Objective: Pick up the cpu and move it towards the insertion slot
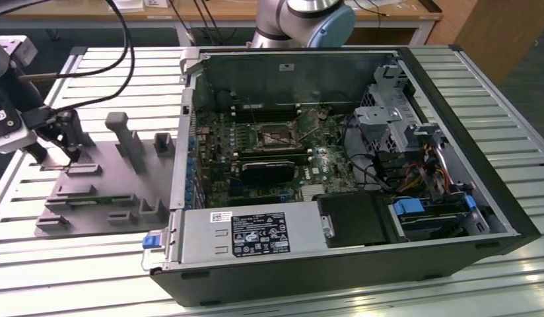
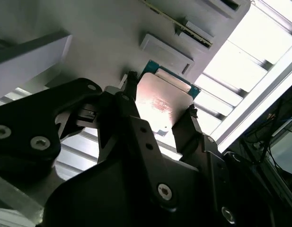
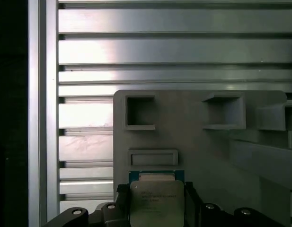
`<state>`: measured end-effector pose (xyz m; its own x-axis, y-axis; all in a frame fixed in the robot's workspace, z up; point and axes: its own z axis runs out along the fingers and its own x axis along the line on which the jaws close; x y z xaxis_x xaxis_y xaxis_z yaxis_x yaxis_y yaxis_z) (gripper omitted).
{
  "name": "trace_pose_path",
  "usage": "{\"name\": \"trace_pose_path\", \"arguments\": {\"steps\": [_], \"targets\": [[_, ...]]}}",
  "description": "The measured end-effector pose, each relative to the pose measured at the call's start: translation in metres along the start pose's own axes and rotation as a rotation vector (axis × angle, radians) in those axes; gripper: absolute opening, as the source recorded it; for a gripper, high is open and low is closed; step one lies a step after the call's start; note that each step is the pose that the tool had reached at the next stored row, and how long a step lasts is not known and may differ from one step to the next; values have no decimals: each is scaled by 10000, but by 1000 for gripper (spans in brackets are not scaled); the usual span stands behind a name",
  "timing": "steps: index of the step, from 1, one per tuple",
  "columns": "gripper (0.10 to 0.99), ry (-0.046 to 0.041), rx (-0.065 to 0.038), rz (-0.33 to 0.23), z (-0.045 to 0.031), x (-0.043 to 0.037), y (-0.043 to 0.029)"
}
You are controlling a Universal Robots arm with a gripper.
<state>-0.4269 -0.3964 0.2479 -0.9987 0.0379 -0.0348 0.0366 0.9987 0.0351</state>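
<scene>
Slatted metal table (image 1: pixel 61 271); grey fixture (image 1: pixel 96 191) and open computer case (image 1: pixel 342 264) rest on it.

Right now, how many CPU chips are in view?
1. The cpu is held by the gripper at the grey fixture, in both wrist views. Whether the insertion slot hides another cannot be told.

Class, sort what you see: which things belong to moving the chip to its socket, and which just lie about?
Job: chip; tool gripping it; socket.
Lying about: grey fixture; power supply; heatsink.
</scene>
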Motion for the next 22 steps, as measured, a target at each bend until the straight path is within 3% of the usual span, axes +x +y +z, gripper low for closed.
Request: {"name": "trace_pose_path", "arguments": {"steps": [22], "targets": [[545,-124,-4,-4,-875,-30,31]]}}
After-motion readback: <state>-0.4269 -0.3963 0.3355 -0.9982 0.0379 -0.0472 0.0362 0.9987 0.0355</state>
